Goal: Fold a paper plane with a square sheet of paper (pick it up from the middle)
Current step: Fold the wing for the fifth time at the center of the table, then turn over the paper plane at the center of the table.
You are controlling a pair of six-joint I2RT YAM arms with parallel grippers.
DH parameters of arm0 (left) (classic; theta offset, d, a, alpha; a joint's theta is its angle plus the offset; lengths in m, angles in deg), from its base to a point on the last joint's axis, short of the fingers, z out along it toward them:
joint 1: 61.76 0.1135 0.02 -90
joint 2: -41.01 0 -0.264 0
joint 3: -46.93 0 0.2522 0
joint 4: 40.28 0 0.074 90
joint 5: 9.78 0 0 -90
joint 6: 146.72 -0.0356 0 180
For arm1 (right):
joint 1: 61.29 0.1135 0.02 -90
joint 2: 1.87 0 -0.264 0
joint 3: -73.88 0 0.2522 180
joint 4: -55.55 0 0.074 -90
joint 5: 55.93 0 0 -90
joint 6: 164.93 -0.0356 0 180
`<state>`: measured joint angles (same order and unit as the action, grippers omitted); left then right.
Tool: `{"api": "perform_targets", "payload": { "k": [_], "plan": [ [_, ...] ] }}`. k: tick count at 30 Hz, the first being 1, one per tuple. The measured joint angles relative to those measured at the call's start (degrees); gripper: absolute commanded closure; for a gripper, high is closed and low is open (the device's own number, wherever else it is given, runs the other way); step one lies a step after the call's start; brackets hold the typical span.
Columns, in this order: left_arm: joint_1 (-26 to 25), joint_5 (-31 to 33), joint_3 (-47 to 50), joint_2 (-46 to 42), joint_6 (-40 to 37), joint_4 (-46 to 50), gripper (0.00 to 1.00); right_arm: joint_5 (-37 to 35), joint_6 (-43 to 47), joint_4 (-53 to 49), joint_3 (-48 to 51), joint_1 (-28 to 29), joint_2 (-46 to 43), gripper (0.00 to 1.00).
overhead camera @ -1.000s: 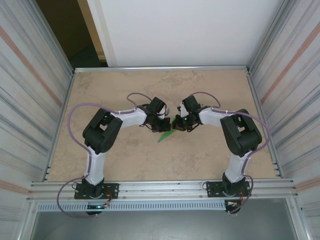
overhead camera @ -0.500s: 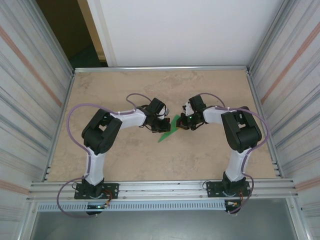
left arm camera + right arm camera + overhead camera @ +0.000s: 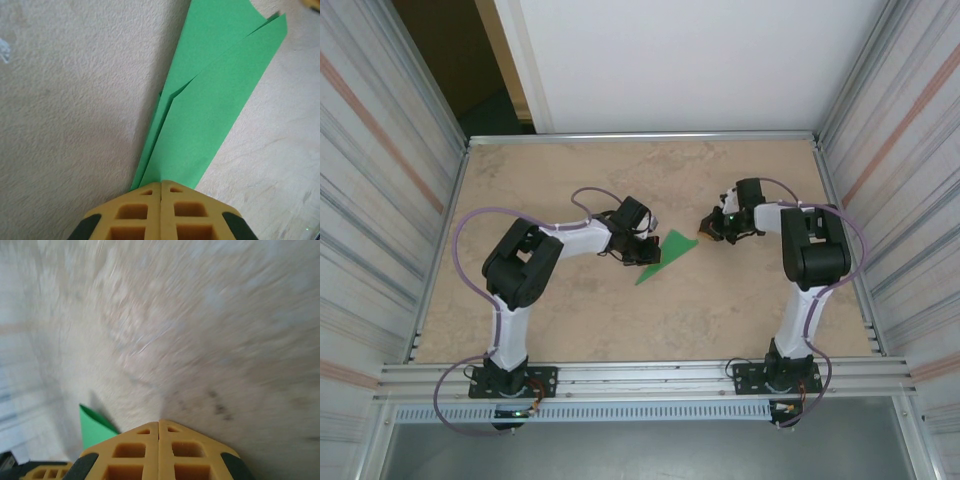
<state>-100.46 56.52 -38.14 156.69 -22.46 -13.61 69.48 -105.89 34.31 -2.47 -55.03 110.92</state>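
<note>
My left gripper (image 3: 642, 252) is closed, tips touching the narrow end of the paper plane (image 3: 662, 254), which lies flat on the table (image 3: 570, 320). My right gripper (image 3: 706, 228) is closed on nothing, near its wide end.

No legible text, labels, brands, numbers or signs on any surface in view.
</note>
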Motion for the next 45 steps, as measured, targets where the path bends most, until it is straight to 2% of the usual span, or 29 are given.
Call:
{"api": "perform_targets", "payload": {
  "k": [4,8,13,15,18,22,25,32,39,45],
  "plan": [
    [0.1,-0.1,-0.8,0.0,-0.3,1.6,0.97,-3.1,0.0,-0.8,0.3,-0.4,-2.9,0.98],
    [0.1,-0.1,-2.0,0.0,-0.6,4.3,0.90,-5.7,0.0,-1.6,3.1,1.0,-10.3,0.93],
    [0.5,-0.6,-2.5,-2.1,-0.6,6.0,0.76,-10.1,-0.6,-4.2,6.6,5.4,-19.1,0.78],
    [1.1,-0.7,-2.2,-5.2,-0.5,6.1,0.69,-12.3,-1.7,-6.0,7.6,7.5,-21.6,0.66],
    [2.9,-0.7,-0.5,-11.9,-0.5,5.2,0.61,-15.1,-3.9,-8.9,8.4,10.8,-23.9,0.51],
    [6.9,-0.6,4.9,-21.4,-0.5,3.5,0.50,-18.4,-7.8,-11.7,8.3,16.1,-24.7,0.40],
    [10.6,0.2,10.0,-26.9,-0.7,3.1,0.38,-21.4,-11.6,-14.8,7.1,20.9,-24.5,0.35],
    [17.0,5.5,19.8,-35.9,-3.0,4.1,0.15,-30.1,-23.7,-20.9,-1.1,28.4,-19.3,0.28],
    [19.2,7.3,23.9,-43.2,-6.0,3.9,0.09,-36.2,-30.6,-25.9,-8.4,31.1,-12.8,0.27],
    [21.5,7.3,25.1,-43.7,-7.6,4.0,0.07,-38.4,-35.8,-28.3,-11.5,31.8,-7.3,0.29]
  ]
}}
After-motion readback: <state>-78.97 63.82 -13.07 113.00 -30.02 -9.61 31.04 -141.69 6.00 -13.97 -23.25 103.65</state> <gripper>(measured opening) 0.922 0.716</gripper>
